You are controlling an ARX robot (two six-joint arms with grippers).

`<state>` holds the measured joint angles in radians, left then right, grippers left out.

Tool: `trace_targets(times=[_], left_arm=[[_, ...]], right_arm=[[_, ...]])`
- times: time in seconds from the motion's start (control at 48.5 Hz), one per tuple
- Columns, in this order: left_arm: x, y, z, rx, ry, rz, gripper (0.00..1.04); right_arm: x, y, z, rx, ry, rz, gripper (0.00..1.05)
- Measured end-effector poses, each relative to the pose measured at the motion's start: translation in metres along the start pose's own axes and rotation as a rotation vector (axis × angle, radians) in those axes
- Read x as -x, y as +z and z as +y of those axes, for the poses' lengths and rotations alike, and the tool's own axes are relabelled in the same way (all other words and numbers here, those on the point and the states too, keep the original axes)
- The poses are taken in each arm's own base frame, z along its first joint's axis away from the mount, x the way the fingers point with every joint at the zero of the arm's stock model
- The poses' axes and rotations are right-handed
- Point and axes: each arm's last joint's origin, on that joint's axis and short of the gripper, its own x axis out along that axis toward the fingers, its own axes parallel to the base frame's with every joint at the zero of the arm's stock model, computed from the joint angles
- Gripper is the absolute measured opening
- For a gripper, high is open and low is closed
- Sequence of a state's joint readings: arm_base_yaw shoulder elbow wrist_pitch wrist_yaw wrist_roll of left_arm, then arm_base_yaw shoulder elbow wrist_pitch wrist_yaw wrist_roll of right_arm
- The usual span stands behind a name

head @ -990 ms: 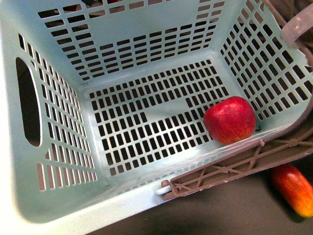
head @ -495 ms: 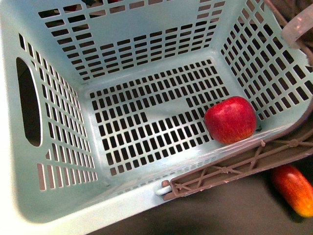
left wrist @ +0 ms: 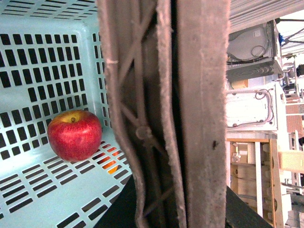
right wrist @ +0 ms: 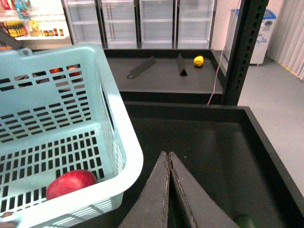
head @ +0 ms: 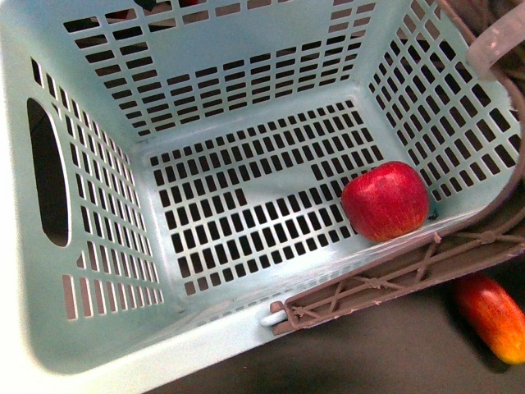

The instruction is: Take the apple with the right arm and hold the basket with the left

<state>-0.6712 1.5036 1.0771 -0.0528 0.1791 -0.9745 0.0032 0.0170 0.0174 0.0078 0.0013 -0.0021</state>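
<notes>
Front view counts one light turquoise slotted plastic basket (head: pixel 205 49), one small round glossy red apple (head: pixel 385 201) and one oblong red-to-yellow fruit (head: pixel 492 318). The apple rests on the basket floor in the near right corner, beside the brown latticed handle (head: pixel 394 275). The oblong fruit lies outside on the dark surface (head: pixel 369 353). The right end effector (right wrist: pixel 168 154) hangs outside the basket, fingers pressed together, holding nothing. The left end effector's opening cannot be told, because the handle fills its wrist view.

A shop: glass-door coolers (right wrist: pixel 156 21), stocked shelves (right wrist: pixel 19 29), dark display bins (right wrist: pixel 199 137), shopping basket (right wrist: pixel 123 135).
</notes>
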Motion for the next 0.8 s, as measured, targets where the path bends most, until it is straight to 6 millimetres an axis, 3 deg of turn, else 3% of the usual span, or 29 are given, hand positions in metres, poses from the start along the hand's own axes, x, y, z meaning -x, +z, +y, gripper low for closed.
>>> trace_targets(times=[0.248,0.536,0.722,0.763,0.805], left_arm=[[0.0000,-0.0001,-0.0001,-0.001,0.000,0.000,0.17],[0.0000,-0.0001,-0.0001,-0.001,0.000,0.000,0.17],[0.0000,-0.0001,-0.0001,-0.002,0.000,0.000,0.17],[0.0000,-0.0001,-0.0001,-0.001,0.000,0.001,0.17],[0.0000,-0.0001,-0.0001,-0.001,-0.001,0.001,0.17]], right_arm=[[0.0007,0.0002,0.0000,0.000,-0.001,-0.004,0.03],[0.0007,0.0002,0.0000,0.000,-0.001,-0.005,0.63],[0.0007,0.0002,0.0000,0.000,-0.001,-0.005,0.87],[0.0007,0.0002,0.0000,-0.001,-0.001,-0.005,0.96],[0.0007,0.0002,0.0000,-0.002,-0.001,-0.005,0.97]])
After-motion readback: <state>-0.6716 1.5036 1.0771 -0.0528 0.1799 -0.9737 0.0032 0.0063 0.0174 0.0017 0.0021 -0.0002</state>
